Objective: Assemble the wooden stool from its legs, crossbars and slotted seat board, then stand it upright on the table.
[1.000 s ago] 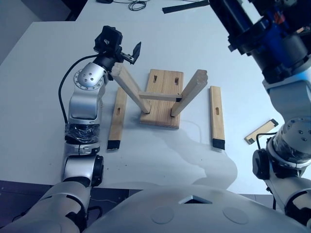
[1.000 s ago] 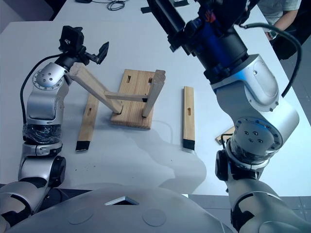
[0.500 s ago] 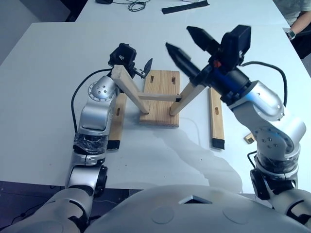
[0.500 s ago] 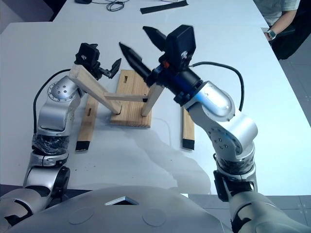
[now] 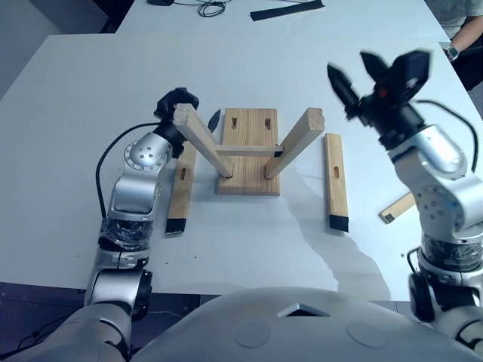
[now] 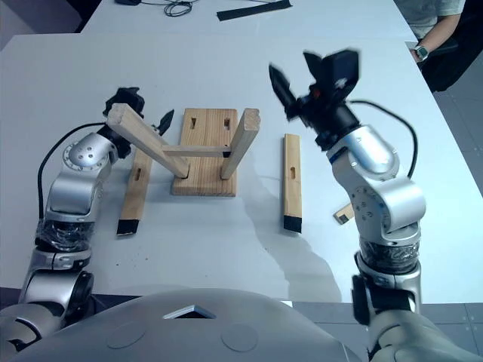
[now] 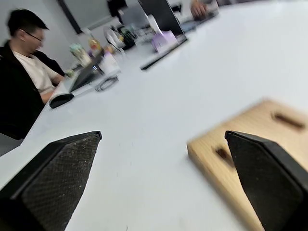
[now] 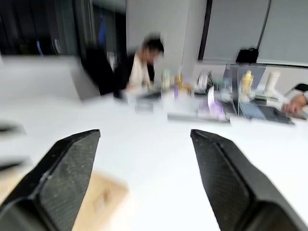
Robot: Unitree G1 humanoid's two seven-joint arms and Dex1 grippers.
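The slotted seat board (image 5: 249, 124) lies flat mid-table. Two legs stand slanted in it, the left leg (image 5: 200, 139) and the right leg (image 5: 296, 142), joined by a crossbar (image 5: 247, 151). Another loose leg (image 5: 181, 187) lies left of the board, and a further one (image 5: 336, 181) lies to its right. A short crossbar (image 5: 398, 207) rests farther right. My left gripper (image 7: 163, 159) is open just behind the left leg's top, one fingertip (image 5: 213, 117) showing. My right gripper (image 5: 355, 75) hangs open in the air, up and right of the right leg.
The white table (image 5: 90, 90) has bare room on the left and along the front. Black cables (image 5: 211, 6) and a black strip (image 5: 287, 9) lie on the far table. The table's right edge runs well to the right of the short crossbar.
My right arm has swung from over the stool out to the right and stays open. My left gripper has sunk lower behind the left leg's top. The stool parts kept still.
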